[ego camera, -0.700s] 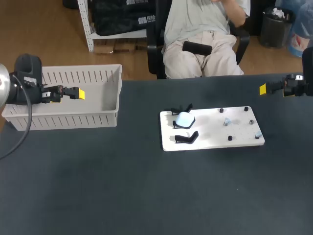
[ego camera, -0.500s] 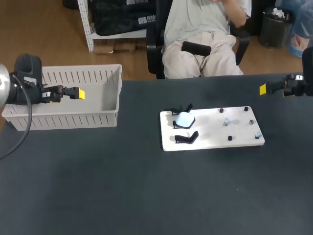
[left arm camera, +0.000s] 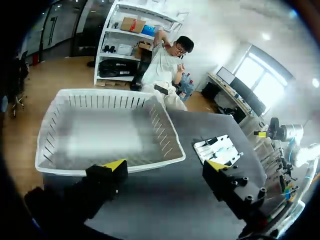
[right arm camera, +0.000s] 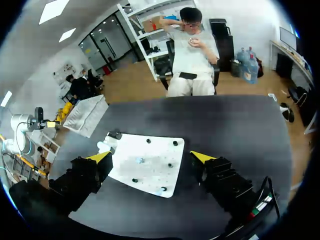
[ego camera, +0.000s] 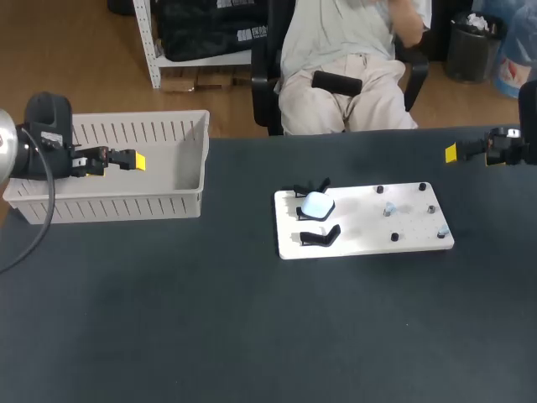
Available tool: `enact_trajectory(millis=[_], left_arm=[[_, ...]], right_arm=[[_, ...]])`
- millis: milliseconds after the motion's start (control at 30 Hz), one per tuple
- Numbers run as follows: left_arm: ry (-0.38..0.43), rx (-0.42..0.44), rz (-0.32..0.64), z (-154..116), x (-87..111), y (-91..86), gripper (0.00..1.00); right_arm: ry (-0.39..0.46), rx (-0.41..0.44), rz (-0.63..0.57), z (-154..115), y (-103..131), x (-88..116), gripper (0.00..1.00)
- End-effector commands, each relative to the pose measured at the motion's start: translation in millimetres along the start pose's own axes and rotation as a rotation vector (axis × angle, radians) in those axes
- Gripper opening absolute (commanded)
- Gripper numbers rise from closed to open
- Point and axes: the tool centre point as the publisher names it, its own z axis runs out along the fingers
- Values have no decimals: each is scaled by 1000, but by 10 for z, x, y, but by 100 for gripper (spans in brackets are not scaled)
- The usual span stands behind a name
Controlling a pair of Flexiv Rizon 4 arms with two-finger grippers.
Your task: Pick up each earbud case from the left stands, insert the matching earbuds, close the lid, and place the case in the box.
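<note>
A pale blue earbud case [ego camera: 317,204] rests on the middle black stand at the left end of a white board [ego camera: 369,239]. The front stand [ego camera: 320,238] holds nothing. A small earbud [ego camera: 388,210] sits among black pegs on the board's right half. My left gripper [ego camera: 126,159] hangs open over the white basket [ego camera: 109,206], far left of the board. My right gripper [ego camera: 453,153] hangs open near the table's back right, above and behind the board. In the left wrist view the open gripper [left arm camera: 165,165] looks down on the basket [left arm camera: 160,125]. The right wrist view's open gripper [right arm camera: 150,157] frames the board [right arm camera: 155,147] and case [right arm camera: 105,146].
The dark table [ego camera: 210,319] runs wide in front of the board and basket. The basket [right arm camera: 87,115] stands at the table's back left corner, with nothing showing inside it. A seated person is behind the far edge and does not touch the table.
</note>
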Motion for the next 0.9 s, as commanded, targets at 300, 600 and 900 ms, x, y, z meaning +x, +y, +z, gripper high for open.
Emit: enact_trajectory(millis=[300, 600, 900], left_arm=[[11, 183, 192, 68, -6, -236, 100], [-4, 344, 499, 234, 35, -447, 100], [24, 526, 750, 456, 96, -746, 100]], right_arm=[[2, -4, -1, 0, -12, -3, 100], [2, -4, -1, 0, -12, -3, 100], [2, -4, -1, 0, -12, -3, 100]])
